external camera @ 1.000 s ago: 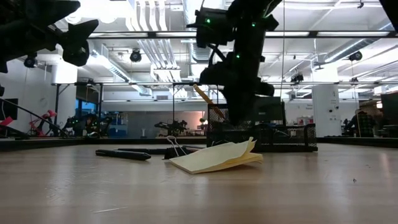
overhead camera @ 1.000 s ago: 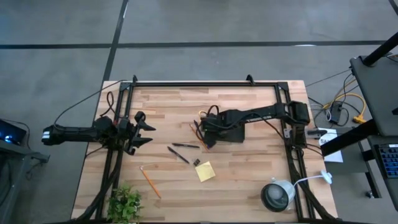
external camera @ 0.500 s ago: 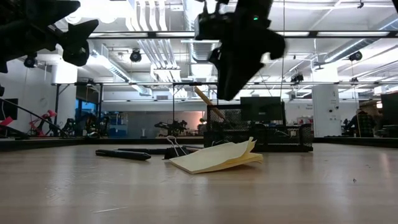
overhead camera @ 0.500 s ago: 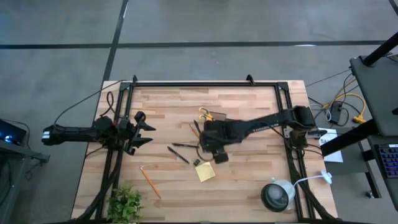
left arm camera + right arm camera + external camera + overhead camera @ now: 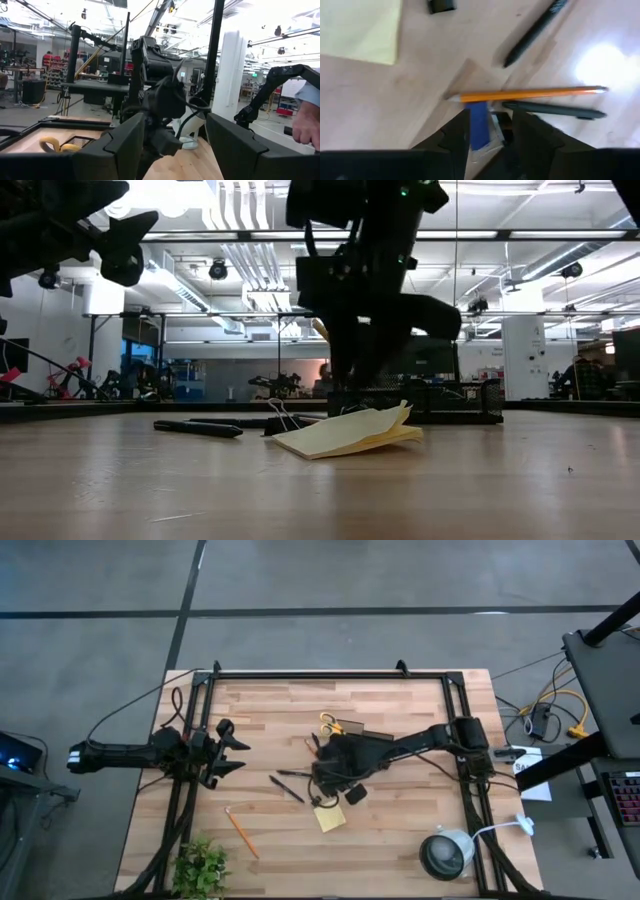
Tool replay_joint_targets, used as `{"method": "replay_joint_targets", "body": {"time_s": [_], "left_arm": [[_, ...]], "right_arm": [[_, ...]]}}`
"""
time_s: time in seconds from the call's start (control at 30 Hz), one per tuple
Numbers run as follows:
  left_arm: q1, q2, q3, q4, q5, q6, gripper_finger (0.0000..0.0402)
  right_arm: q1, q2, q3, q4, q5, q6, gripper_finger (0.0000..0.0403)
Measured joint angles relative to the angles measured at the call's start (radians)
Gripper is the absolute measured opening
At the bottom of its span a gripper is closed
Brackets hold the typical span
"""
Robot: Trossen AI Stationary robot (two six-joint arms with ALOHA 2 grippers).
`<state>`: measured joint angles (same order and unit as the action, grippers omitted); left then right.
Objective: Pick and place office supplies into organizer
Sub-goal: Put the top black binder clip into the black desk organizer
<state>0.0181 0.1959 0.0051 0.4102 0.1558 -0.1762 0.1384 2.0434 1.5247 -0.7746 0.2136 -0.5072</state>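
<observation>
Right wrist view shows the right gripper (image 5: pixel 490 131) with fingers spread, low over an orange pencil (image 5: pixel 530 93) and a black pen (image 5: pixel 554 108) lying just beside it, nothing pinched. A sticky pad (image 5: pixel 331 816) lies near. The organizer (image 5: pixel 372 744) sits mid-table, mostly under the arm. The left gripper (image 5: pixel 232 752) waits spread at the left edge.

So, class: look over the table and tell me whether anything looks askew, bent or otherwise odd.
The yellow sticky-note pad is not flat: in the low view its top sheets curl up off the wooden table. An orange pencil lies alone near the plant, far from the other supplies.
</observation>
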Motion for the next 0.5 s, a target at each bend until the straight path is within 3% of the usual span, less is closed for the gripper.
{"method": "replay_joint_targets", "body": {"time_s": [0.37,0.5], "left_arm": [[0.0,0.0,0.0,0.001,0.0,0.0,0.0201],[0.0,0.0,0.0,0.0,0.0,0.0,0.0201]], "right_arm": [[-0.035,0.042,0.003,0.011,-0.018,-0.155,0.0109],[-0.051,0.066,0.004,0.013,-0.038,-0.135,0.0099]]}}
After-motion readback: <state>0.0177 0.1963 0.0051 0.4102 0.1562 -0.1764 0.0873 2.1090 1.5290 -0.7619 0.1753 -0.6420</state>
